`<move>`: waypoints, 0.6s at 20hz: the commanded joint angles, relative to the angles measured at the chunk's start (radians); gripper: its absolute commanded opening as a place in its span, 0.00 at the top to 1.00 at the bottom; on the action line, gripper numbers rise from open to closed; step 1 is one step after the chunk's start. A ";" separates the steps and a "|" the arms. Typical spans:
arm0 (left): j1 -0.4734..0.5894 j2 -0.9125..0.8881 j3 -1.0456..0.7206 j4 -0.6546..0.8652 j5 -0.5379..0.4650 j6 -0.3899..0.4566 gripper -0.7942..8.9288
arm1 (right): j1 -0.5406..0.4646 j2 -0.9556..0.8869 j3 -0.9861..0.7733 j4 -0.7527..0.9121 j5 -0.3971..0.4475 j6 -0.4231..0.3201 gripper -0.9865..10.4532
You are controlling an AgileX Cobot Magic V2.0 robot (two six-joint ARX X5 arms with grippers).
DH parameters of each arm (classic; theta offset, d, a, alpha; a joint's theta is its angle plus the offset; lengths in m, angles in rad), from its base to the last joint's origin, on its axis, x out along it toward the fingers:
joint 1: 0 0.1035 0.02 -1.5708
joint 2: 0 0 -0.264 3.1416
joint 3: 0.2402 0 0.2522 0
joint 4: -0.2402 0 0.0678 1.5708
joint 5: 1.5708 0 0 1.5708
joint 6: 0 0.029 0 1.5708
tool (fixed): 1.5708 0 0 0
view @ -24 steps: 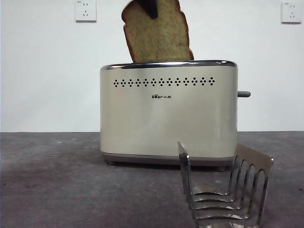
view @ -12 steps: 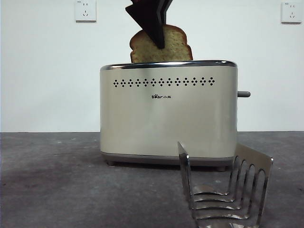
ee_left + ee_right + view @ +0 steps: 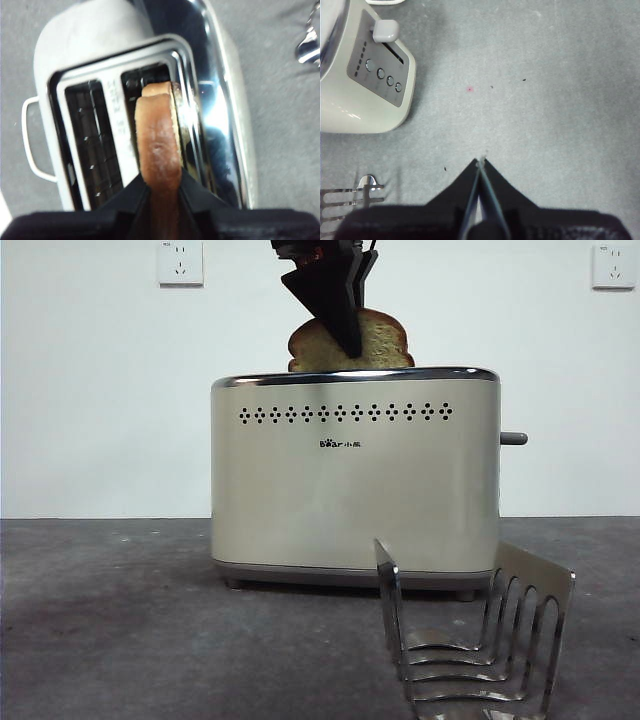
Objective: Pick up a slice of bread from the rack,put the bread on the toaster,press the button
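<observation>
1 slice of bread (image 3: 385, 340) (in left hand (image 3: 345, 335)) | 1 toaster (image 3: 355, 480) | right hand (image 3: 480, 162) clenched

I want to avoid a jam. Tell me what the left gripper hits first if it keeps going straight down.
Likely the toaster's chrome top rim: the left gripper is shut on the bread, which is already partly in one slot. Clearance is hard to judge.

We count one toaster (image 3: 355, 475) with two slots on top and four round buttons on its end panel, one slice of bread (image 3: 375, 340), one rack (image 3: 470, 635), two grippers, and two wall sockets (image 3: 180, 262).
</observation>
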 commanded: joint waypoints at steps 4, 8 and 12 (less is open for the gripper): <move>-0.003 0.013 0.000 0.007 0.023 -0.073 0.85 | 0.001 0.000 0.004 0.009 0.000 -0.011 0.91; -0.001 -0.009 0.000 0.022 0.044 -0.131 0.63 | 0.001 0.005 0.004 0.037 -0.001 -0.012 0.92; 0.008 -0.085 0.000 0.031 0.076 -0.182 0.63 | 0.001 0.046 0.004 0.060 -0.019 -0.011 0.92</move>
